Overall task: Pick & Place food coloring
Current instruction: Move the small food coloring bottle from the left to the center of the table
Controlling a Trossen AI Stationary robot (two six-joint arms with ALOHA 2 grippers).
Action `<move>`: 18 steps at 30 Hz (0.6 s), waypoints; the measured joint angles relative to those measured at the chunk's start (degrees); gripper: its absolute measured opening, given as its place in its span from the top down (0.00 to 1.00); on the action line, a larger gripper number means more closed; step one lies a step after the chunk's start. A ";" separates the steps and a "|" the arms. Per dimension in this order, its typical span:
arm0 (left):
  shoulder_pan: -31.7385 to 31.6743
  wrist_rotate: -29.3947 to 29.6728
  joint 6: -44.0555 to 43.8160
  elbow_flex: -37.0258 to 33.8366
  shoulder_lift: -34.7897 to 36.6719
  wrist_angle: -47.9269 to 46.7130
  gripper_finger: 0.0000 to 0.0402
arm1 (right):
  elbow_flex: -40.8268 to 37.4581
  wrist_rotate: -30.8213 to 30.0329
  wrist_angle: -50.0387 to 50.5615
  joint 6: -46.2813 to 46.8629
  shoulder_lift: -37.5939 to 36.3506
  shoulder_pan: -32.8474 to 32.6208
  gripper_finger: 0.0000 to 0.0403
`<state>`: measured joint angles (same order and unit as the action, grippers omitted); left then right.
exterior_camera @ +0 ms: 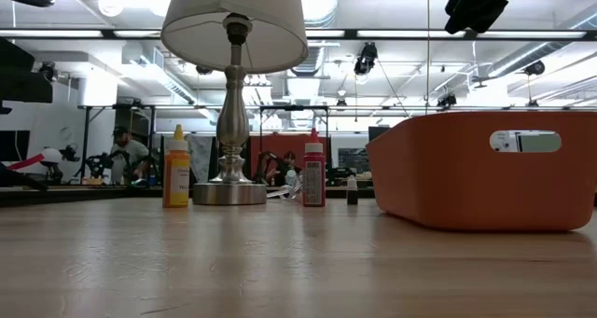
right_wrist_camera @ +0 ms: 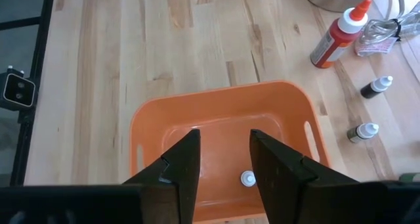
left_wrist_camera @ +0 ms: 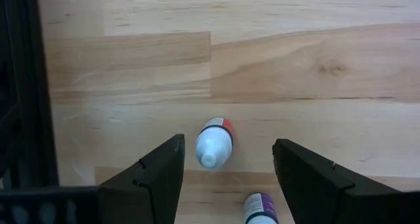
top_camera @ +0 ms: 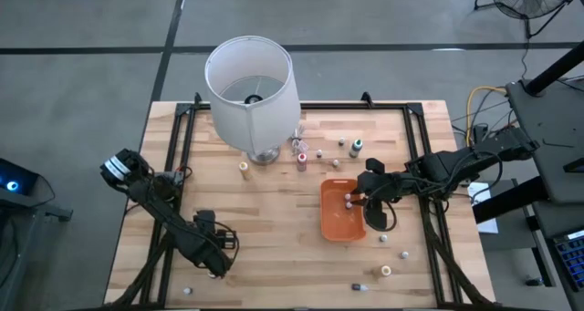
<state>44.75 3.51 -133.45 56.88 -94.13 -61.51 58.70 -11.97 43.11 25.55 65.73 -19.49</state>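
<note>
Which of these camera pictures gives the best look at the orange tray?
The right wrist view: it looks straight down into the orange tray, showing its rim, handle slots and one small bottle inside. The high view shows the tray small and partly covered by the right gripper; the low view shows one side; the left wrist view, nothing.

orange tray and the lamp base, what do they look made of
Orange tray: looks like moulded plastic, with a smooth, slightly glossy, evenly coloured wall, rounded corners and cut-out handle slots.
Lamp base: looks like metal with a brushed silver finish, a turned stem that reflects the room lights; it could be plated, the look leaves that open.
</note>
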 joint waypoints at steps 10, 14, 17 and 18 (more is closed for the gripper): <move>0.31 0.07 -0.01 -2.81 -0.08 1.88 0.49 | 0.00 0.00 0.00 -0.08 0.00 0.04 0.72; 0.33 0.62 1.23 -3.06 -0.08 2.46 0.49 | 0.00 -0.01 -0.01 -0.08 0.00 0.04 0.72; 0.33 0.50 1.57 -3.06 -0.08 2.55 0.50 | 0.00 -0.02 -0.02 -0.08 0.00 0.02 0.72; 0.40 0.12 1.67 -3.06 -0.08 2.59 0.51 | 0.00 -0.04 -0.02 -0.08 0.00 0.02 0.72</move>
<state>45.15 3.63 -131.78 53.82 -94.21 -58.92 58.70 -12.01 43.09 25.47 65.73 -19.46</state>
